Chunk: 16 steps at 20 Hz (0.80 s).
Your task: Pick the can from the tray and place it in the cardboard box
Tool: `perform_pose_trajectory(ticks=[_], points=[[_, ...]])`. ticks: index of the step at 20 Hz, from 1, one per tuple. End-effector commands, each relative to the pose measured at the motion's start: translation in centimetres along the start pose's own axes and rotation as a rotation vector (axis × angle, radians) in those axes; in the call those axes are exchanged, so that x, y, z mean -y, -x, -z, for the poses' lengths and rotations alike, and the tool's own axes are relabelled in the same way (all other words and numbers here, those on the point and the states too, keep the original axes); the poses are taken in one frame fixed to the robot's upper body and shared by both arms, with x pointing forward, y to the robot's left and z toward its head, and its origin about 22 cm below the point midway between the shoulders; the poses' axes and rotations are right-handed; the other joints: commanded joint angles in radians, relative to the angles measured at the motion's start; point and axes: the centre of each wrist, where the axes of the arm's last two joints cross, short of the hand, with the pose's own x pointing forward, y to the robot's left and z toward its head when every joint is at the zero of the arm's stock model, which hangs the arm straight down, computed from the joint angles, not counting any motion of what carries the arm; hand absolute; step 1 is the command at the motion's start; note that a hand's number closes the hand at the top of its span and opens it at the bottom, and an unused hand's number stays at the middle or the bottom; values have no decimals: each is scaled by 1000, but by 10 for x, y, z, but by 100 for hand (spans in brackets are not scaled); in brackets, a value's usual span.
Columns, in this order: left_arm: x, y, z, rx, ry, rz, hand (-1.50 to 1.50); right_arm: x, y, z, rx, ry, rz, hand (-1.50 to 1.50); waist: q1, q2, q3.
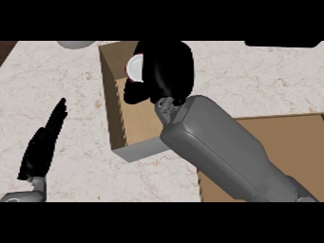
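Over the open cardboard box (pixel 119 118), the robot's right hand (pixel 161 71) is hovering with its black fingers curled around the can (pixel 133 68). Only a sliver of the can is showing, a pale round end with a red rim peeking out at the hand's left side, so its long axis cannot be told for certain. The can is sitting inside the hand, directly above the box's interior and well apart from the brown tray (pixel 311 142) at the lower right, where the grey right forearm is crossing. The coming move is probably a straight lowering and letting go, since the box is lying right beneath the hand. The left hand (pixel 43 142) is resting on the marble counter (pixel 45 85) beside the box, fingers straight, holding nothing.
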Motion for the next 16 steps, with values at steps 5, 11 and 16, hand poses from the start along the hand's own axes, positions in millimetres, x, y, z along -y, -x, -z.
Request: perform_pose_trajectory(ticks=[5, 11, 16], points=[[2, 8, 1, 1, 17, -10, 0, -50, 24, 41, -203, -38, 43, 150, 16, 6, 0], [-16, -9, 4, 8, 22, -1, 0, -71, 31, 48, -213, -37, 92, -150, 24, 4, 1], [-2, 0, -3, 11, 17, 11, 0, -70, 42, 55, -178, 111, 271, -150, 25, 6, 1]])
